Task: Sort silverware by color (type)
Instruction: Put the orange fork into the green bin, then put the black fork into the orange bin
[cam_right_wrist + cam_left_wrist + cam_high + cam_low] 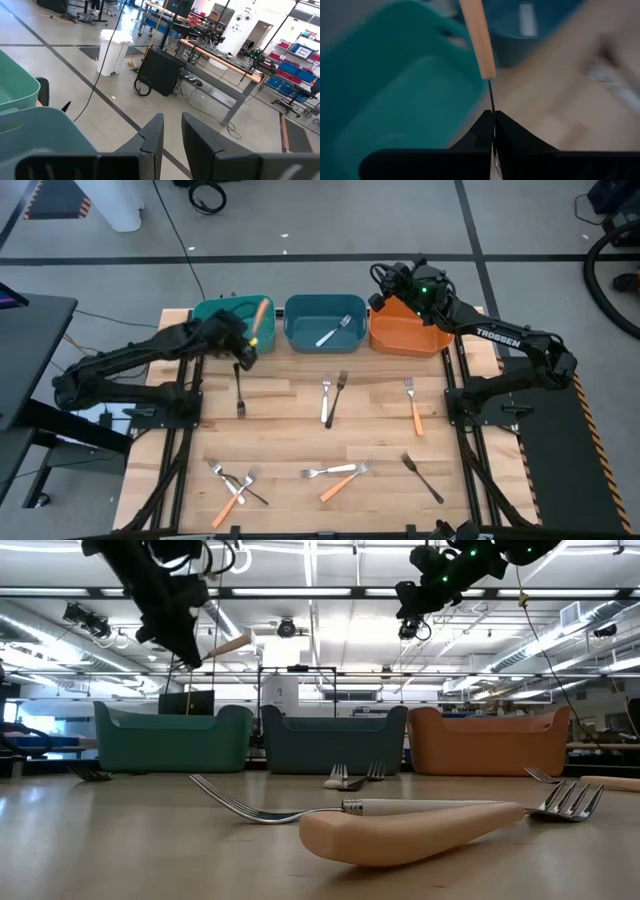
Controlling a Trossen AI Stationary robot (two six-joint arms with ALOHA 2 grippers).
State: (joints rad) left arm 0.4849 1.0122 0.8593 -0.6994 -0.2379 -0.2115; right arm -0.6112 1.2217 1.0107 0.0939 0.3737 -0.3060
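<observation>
One fork (479, 40) is pinched by its thin metal end in my left gripper (493, 125), orange handle sticking out at 1 o'clock over the green bin (215, 328); so narrow a hold could let it swivel and land outside. My right gripper (172, 135) hangs slightly parted and empty over the orange bin (400, 338).

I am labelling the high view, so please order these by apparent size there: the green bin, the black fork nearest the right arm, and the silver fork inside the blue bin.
Largest to smallest, high view:
1. green bin, though the left arm covers part of it
2. black fork
3. silver fork in the blue bin; the two forks look nearly alike, so that order is unsure.
</observation>
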